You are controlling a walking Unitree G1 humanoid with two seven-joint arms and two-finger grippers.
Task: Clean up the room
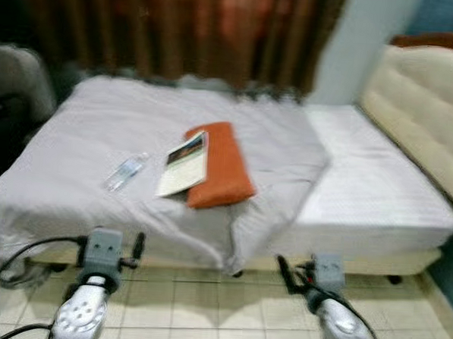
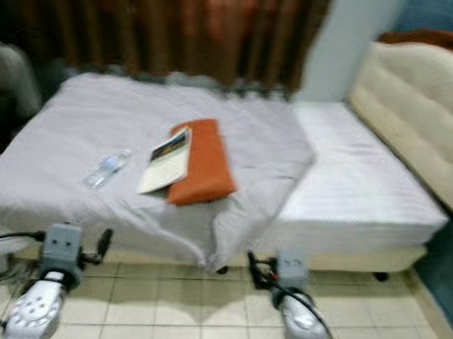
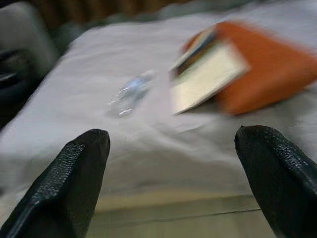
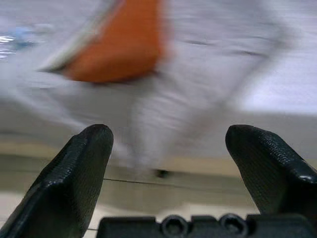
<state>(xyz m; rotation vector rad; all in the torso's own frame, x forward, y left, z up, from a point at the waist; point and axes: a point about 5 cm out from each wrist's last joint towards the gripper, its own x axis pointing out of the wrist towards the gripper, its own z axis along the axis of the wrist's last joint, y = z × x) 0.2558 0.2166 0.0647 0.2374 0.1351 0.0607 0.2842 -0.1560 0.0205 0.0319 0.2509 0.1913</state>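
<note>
Both grippers, left gripper (image 3: 171,178) and right gripper (image 4: 168,168), spread and empty near the grey-sheeted bed (image 1: 76,131); clear crinkly plastic bottle (image 1: 124,172) lies left of the magazine (image 1: 185,164) on the orange cushion (image 1: 220,165), likely light, slippery, so grasp mid-body.

We see dark brown curtains (image 1: 180,30) behind the bed, a cream padded headboard (image 1: 427,104) at the right, a pale tiled floor (image 1: 219,313) below, and a grey chair (image 1: 14,82) at the left.
</note>
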